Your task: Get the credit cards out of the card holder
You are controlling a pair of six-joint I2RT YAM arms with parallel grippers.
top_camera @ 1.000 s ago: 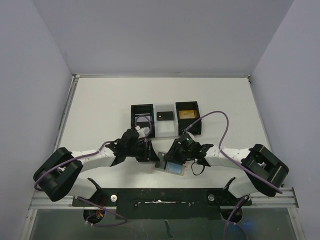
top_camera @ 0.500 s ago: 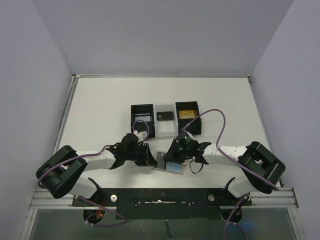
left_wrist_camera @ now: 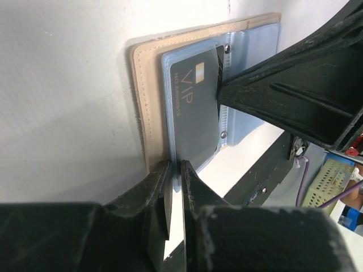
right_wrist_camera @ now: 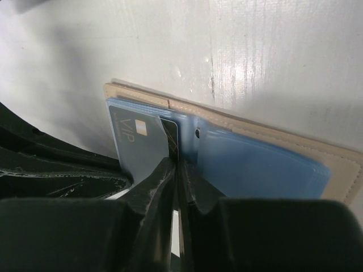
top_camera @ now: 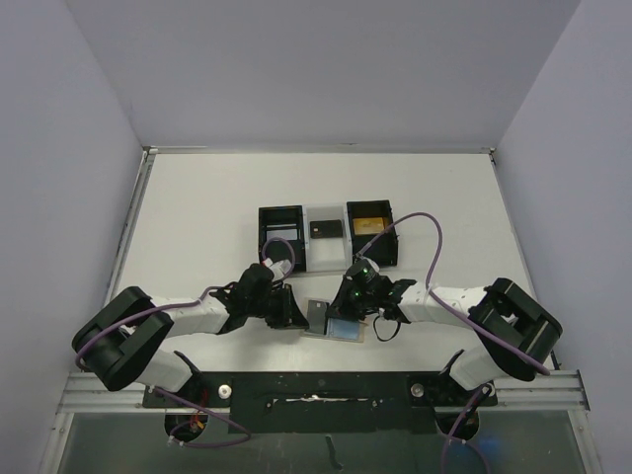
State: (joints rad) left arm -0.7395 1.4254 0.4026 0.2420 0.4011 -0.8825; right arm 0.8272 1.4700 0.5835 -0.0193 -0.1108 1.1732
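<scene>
The open card holder (top_camera: pixel 341 329) lies on the desk (top_camera: pixel 197 217) at lower centre of the overhead view, between both arms. The left pincer (left_wrist_camera: pixel 174 170) pinches its edge. The right pincer (right_wrist_camera: pixel 176 167) nips the grey card (right_wrist_camera: pixel 136 147), whose long axis seemingly runs front to back

I'm looking at my left arm (top_camera: pixel 188 314) and right arm (top_camera: pixel 449 299): both are showing smooth white links between bulky black joint housings (top_camera: pixel 123 341). A purple cable (top_camera: pixel 432 252) is running along each one. A small green light (top_camera: pixel 362 267) is glowing on the right wrist. The left gripper (left_wrist_camera: pixel 174 168) and right gripper (right_wrist_camera: pixel 175 164) are showing matte black moulded fingers (left_wrist_camera: pixel 152 192).
</scene>
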